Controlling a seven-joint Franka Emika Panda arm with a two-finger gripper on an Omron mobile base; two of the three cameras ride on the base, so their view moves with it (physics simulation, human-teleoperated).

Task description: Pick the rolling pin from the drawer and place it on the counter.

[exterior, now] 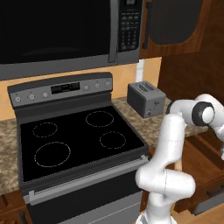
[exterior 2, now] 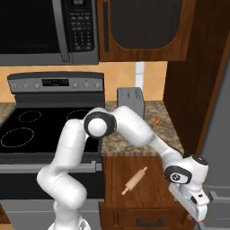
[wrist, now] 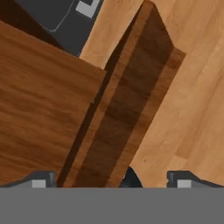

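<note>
Rolling pin [exterior 2: 134,180] lies aslant in the open drawer [exterior 2: 148,186], while the gripper [exterior 2: 200,211] hangs off to the right by the drawer's front, fingers spread and empty. Descending from here it would likely strike the front panel or floor, and the round pin could roll off a skewed pinch.

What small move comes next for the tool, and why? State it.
Probably swing the tool back left over the open drawer, toward the rolling pin. In the right base view the pin lies diagonally in the drawer, untouched, while the tool hangs past the drawer's right front corner. The hand view looks down on the drawer's edge and wood floor, its fingertips apart with nothing between them.
</note>
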